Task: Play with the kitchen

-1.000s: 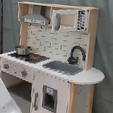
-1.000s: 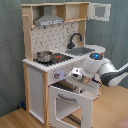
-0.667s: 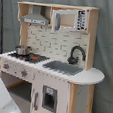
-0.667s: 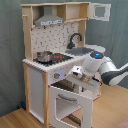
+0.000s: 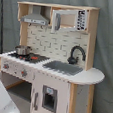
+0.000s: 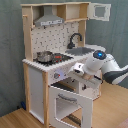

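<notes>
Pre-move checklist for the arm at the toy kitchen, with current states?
1. Oven door open: ok, it stands upright, swung out sideways in the second exterior view.
2. Gripper near the front panel: ok, level with the knobs; contact cannot tell.
3. Fingers open or shut: open.
4. Pot on the stove: ok, upright in both exterior views.
5. Sink and faucet away from the arm: ok.
6. Upper cabinet door open: ok, swung out at the top, above the arm.
</notes>
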`<state>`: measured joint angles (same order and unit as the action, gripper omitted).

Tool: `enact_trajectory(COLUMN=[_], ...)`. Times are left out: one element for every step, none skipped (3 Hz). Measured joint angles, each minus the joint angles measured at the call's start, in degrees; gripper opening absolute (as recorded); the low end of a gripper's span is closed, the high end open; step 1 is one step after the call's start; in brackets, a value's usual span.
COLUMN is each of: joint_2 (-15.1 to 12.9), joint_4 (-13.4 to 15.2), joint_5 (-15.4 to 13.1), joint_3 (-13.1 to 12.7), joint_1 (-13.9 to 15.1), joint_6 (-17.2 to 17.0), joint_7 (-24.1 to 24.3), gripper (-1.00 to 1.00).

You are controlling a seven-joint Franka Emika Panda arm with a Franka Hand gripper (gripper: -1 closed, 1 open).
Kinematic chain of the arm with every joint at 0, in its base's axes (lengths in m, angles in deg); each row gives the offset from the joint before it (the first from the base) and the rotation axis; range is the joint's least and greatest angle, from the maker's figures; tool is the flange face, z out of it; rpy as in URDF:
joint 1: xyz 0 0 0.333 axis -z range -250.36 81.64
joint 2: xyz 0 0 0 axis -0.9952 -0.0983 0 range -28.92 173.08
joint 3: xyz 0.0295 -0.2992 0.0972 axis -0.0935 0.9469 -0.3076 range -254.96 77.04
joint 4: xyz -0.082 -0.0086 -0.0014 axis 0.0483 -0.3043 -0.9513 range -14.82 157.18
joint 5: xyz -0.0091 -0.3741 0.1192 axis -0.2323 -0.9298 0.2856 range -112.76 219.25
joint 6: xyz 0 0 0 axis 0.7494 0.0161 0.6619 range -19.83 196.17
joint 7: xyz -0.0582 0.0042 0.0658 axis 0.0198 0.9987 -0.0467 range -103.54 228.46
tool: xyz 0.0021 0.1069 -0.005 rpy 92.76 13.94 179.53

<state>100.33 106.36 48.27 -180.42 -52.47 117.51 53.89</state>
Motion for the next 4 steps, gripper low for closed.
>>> enact_trajectory(joint_2=[1.5,3.7,6.5,9.7], joint_4=[0.0,0.0,0.0,-0.1], joint_5=[-4.8,-9.6,-13.7,-17.5], joint_3=[2.6,5.3,8.0,10.1], joint_1=[-2.1,-4.3,-6.7,-9.3], joint_6=[-3.1,-7.1,-11.3,-15.4], joint_7=[2.5,3.7,3.9,3.9], gripper=[1.0,1.0,1.0,1.0])
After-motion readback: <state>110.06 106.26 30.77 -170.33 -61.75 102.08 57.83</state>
